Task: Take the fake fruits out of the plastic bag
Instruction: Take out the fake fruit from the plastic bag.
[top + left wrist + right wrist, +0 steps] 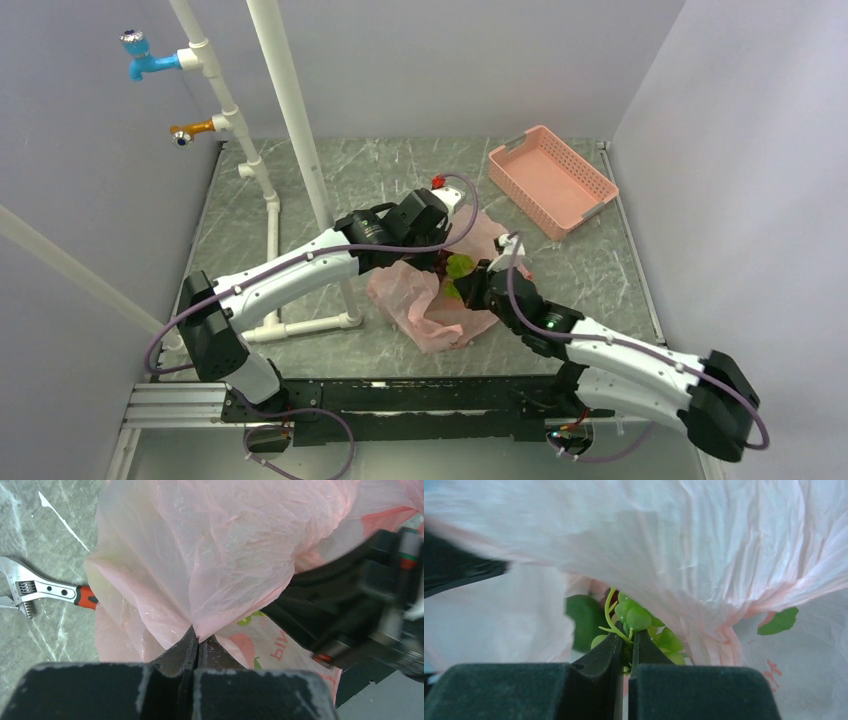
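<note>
Right gripper (pixel 624 639) is pinched nearly shut on the thin stem (pixel 610 617) of the light green grape bunch (pixel 640 616), right at the mouth of the plastic bag (pixel 200 555). The grapes sit just above the fingertips, with bag film draped over them. Left gripper (pixel 198 639) is clamped shut on a gathered fold of the bag, film pulled taut toward it. Risks, my read: the grip is on a skinny flexible stem, not the grape body, so it could slip out, or the stem could bend and let the bunch swing and snag on the film during the pull. Film hangs close over the bunch, so the bag may drag along with the fruit. If the left pinch has only a thin fold, it could slide loose and the bag would collapse over the opening. Both wrists are crowded at the bag mouth in the top view, so a pull toward the left arm risks contact. Contents: the bag holds the green bunch at its mouth, a dark green leaf beside it and something dark red behind that I can't identify. The rest is hidden by film. Pink basket (pixel 552 185) at far right shows no fruit. Red-handled wrench (pixel 50 590) lies on the table (pixel 380 180), handle end tucked under the bag edge.
</note>
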